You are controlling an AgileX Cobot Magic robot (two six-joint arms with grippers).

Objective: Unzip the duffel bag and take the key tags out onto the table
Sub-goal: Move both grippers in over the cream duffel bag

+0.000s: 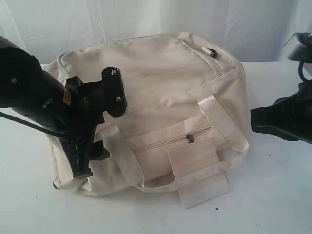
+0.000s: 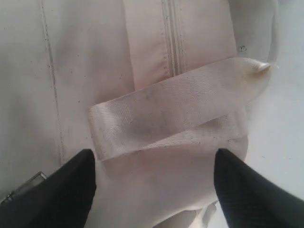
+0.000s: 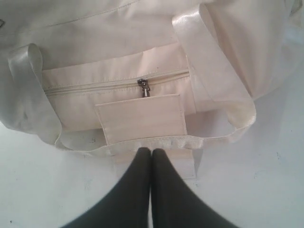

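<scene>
Cream duffel bag (image 1: 161, 73) lies on its side across white table (image 1: 273, 204), filling most of the exterior view, w/ white curtain (image 1: 146, 19) behind. Front pocket (image 1: 165, 146) faces the camera; its zip is run shut, w/ small metal puller (image 1: 190, 138) near the right end. Main zip (image 1: 204, 53) along the bag's top also looks shut.

Left gripper (image 1: 100, 126), black, sits over the bag's left end w/ fingers spread well apart and nothing between them but bag fabric. Can't tell whether they touch the cloth. Its wrist view shows both fingertips (image 2: 76, 190) flanking the cream fabric, a flat strap handle (image 2: 171, 109) lying crosswise just beyond them, and a stitched zip line (image 2: 172, 38) running away past the strap.

Right gripper (image 1: 254, 119) is at the bag's right, apart from it and above the table, w/ fingers pressed together and gripping nothing. In its wrist view the closed tips (image 3: 152, 159) point at the handle wrap (image 3: 142, 116), w/ the pocket puller (image 3: 144, 88) just above that patch. Strap handles (image 3: 213, 80) loop out on either side and rest on the table (image 3: 266, 180).
</scene>
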